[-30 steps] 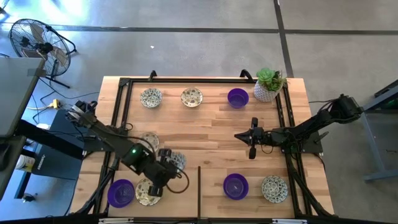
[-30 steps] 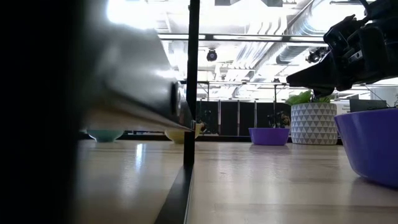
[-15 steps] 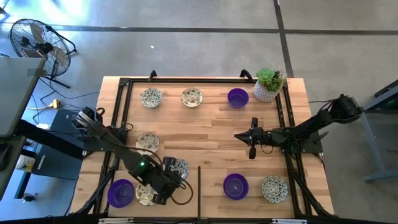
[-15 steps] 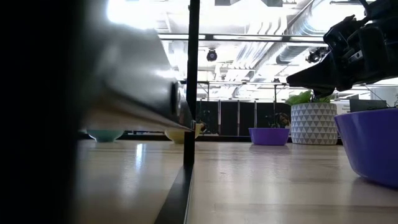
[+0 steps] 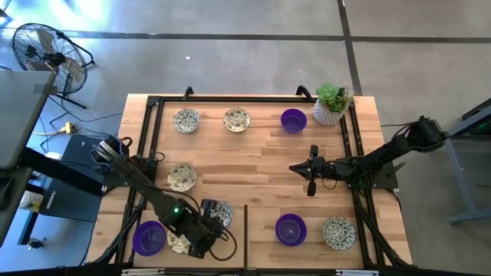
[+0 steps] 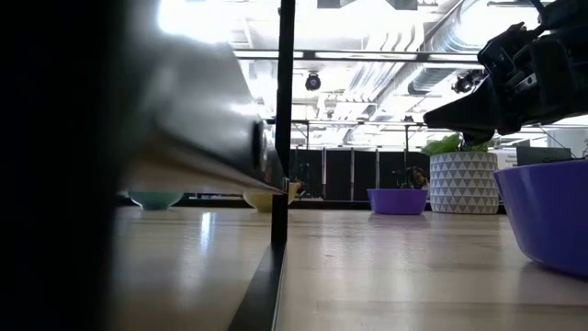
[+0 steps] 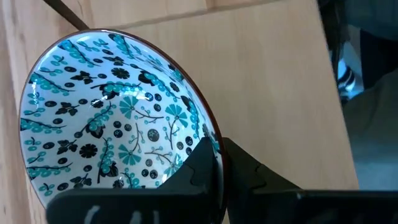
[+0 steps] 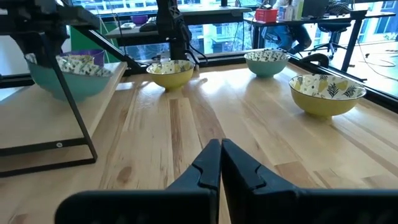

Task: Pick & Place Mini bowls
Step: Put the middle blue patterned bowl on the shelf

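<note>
The left gripper (image 7: 219, 163) sits at the desk's (image 5: 253, 157) front left corner, jaws pinched on the rim of a glossy floral bowl (image 7: 112, 118) beside a purple bowl (image 5: 149, 238). The right gripper (image 5: 311, 186), jaws shut and empty, hovers over bare smooth wood planks mid-desk.
</note>
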Motion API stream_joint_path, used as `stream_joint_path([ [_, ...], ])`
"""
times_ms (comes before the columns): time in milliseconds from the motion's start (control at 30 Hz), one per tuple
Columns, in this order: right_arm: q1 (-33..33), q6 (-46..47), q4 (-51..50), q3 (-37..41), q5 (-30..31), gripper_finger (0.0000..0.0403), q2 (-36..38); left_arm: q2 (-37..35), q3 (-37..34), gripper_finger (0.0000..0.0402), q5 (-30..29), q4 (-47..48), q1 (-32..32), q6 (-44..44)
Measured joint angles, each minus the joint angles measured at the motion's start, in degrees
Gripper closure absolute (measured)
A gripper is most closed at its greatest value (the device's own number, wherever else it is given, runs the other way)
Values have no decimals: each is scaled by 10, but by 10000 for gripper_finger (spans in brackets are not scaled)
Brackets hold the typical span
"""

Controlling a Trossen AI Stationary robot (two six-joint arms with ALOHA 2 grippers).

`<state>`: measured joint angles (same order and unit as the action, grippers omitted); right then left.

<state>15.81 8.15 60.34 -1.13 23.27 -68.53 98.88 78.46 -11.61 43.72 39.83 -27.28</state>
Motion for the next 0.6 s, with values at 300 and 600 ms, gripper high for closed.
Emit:
stream_joint_path([
  [300, 0, -26, 3, 0, 5, 402, 0, 72, 104, 392, -28, 56, 12, 31],
  [600, 0, -22, -6, 0, 4, 402, 0, 117, 138, 392, -7, 96, 15, 24],
])
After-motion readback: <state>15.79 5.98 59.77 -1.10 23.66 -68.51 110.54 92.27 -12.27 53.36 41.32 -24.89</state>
